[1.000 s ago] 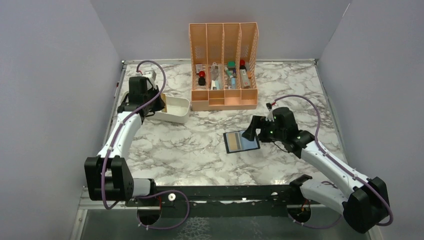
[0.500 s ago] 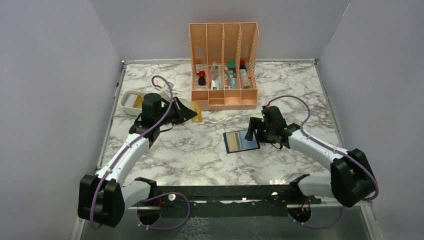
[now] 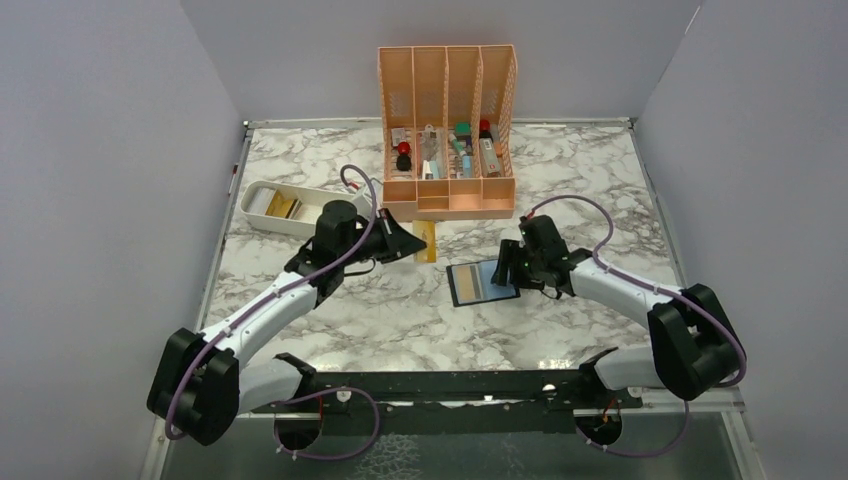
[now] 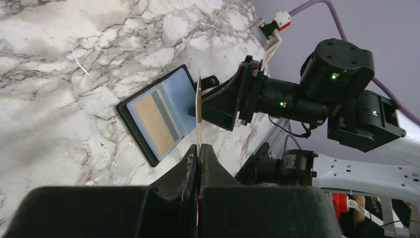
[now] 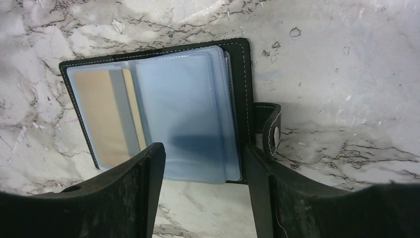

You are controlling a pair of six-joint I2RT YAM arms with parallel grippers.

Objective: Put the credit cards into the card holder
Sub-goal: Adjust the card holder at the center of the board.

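The left gripper (image 3: 411,243) (image 4: 199,149) has its fingers pressed together, pinching a gold credit card (image 3: 426,244) (image 4: 198,106) by one end. The card is held roughly flat in the air, between the tray and the card holder. The right gripper (image 3: 506,268) (image 5: 203,159) has its fingers spread, one on each side of the holder's near edge. Whether they touch it I cannot tell.

The table (image 3: 400,315) is white marble with grey veins, and plain pale walls (image 3: 100,150) close it in on three sides. A tall orange organiser (image 3: 447,120) stands at the back. A white tray (image 3: 258,215) at the back left holds more cards (image 3: 283,206). The black card holder (image 3: 482,283) (image 5: 173,99) lies open and flat right of centre, bluish pockets up. A tan card with a dark stripe (image 5: 106,119) sits in one pocket. Its clasp tab (image 5: 270,130) sticks out sideways.

The left wrist view shows the held card only edge-on. The small things in the organiser are too small to name.
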